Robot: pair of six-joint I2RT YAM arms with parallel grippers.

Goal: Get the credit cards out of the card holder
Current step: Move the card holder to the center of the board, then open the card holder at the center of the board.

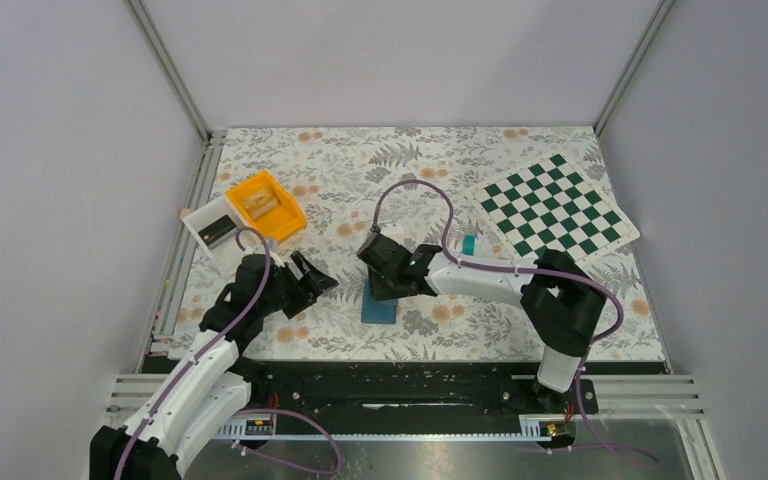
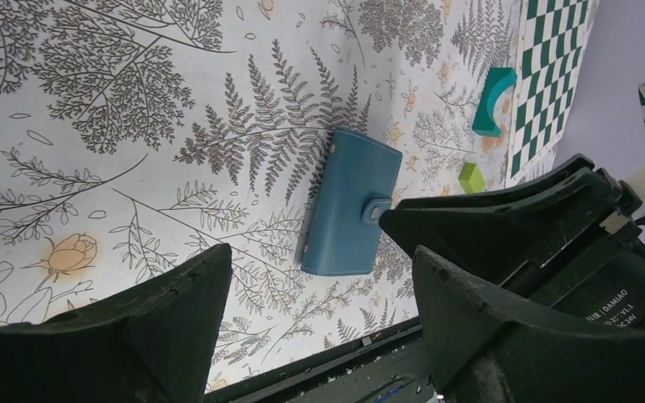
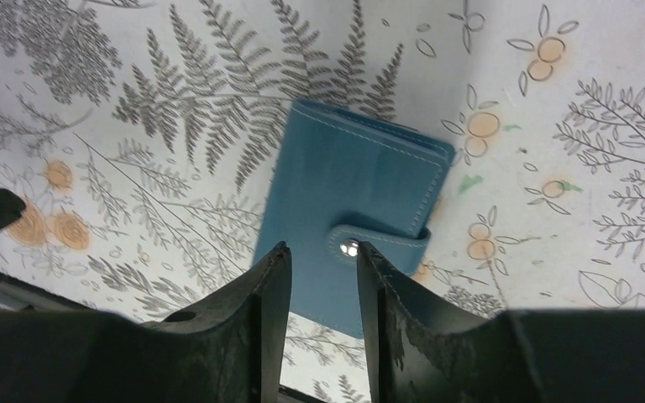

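Observation:
The card holder (image 1: 380,306) is a blue-teal wallet lying flat and closed on the floral mat, its snap strap (image 3: 350,247) fastened. It also shows as the card holder (image 2: 348,206) and the card holder (image 3: 361,176) in the wrist views. The credit cards are hidden. My right gripper (image 3: 323,252) hovers just over the holder's strap edge, open by a narrow gap with nothing between the fingers; in the top view the right gripper (image 1: 385,265) covers the holder's far end. My left gripper (image 2: 323,281) stands wide open and empty to the holder's left, the left gripper (image 1: 318,281) pointing toward it.
An orange bin (image 1: 265,205) and a white bin (image 1: 215,230) sit at the back left. A green-and-white checkerboard (image 1: 558,205) lies at the back right. A teal curved piece (image 2: 494,101) and a small lime-green piece (image 2: 470,177) rest on the mat beyond the holder.

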